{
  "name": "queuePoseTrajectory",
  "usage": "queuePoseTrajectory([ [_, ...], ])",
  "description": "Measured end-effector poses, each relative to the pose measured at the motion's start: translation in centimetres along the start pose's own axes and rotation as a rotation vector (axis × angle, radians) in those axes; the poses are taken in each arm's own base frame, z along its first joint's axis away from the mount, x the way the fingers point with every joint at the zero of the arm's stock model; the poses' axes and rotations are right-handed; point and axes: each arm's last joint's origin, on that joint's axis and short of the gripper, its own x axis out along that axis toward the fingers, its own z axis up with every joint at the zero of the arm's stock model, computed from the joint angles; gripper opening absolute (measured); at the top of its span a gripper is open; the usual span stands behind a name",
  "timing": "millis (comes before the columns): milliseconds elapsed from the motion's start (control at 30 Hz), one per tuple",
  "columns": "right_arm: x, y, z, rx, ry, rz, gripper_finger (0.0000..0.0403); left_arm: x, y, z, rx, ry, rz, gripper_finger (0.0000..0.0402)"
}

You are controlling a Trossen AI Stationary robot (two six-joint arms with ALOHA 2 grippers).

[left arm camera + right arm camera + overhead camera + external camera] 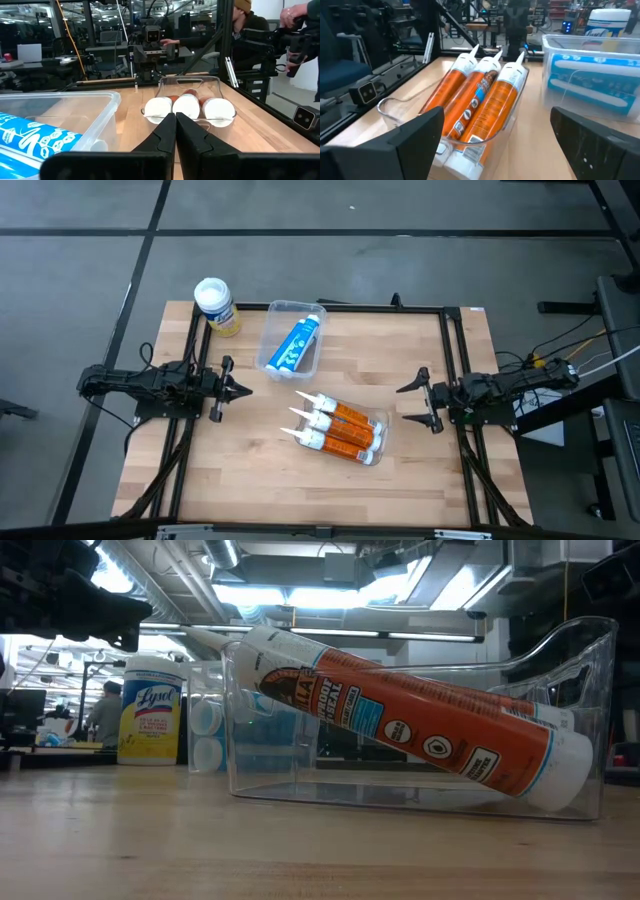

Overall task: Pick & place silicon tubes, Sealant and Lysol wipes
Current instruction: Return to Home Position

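The yellow Lysol wipes canister (215, 306) with a white lid stands upright on the table's far left corner; it also shows in the low view (150, 710). Two blue tubes lie in a clear bin (272, 340) at the far middle. Three orange sealant tubes (337, 429) lie side by side in a clear tray (380, 442) near the middle, nozzles toward the left. My left gripper (243, 389) is shut and empty at the table's left. My right gripper (413, 402) is open and empty at the right.
Black frame rails (455, 350) run along the table's left, right and far sides. Bare wood lies between both grippers and the tray. A person (245, 20) stands beyond the table's right side in the left wrist view.
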Motion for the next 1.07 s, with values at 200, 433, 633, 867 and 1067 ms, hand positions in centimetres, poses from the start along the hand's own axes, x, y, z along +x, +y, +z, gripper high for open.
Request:
queuePoseTrajectory([
  [200,0.28,0.01,-0.41,0.000,0.049,0.025,0.0364,0.00,0.00,-0.01,0.000,0.000,0.000,0.0009],
  [433,0.43,0.03,-0.60,-0.001,0.073,0.027,0.0364,0.00,0.00,0.00,0.000,0.000,0.000,0.0010],
  [633,0.43,0.03,-0.59,-0.001,0.072,0.027,0.0364,0.00,0.00,0.00,0.000,0.000,0.000,0.0006],
  [867,0.42,0.03,-0.59,-0.001,0.071,0.027,0.0364,0.00,0.00,0.00,0.000,0.000,0.000,0.0011],
  [1067,0.42,0.03,-0.59,-0.001,0.071,0.027,0.0364,0.00,0.00,-0.01,0.000,0.000,0.000,0.0007],
])
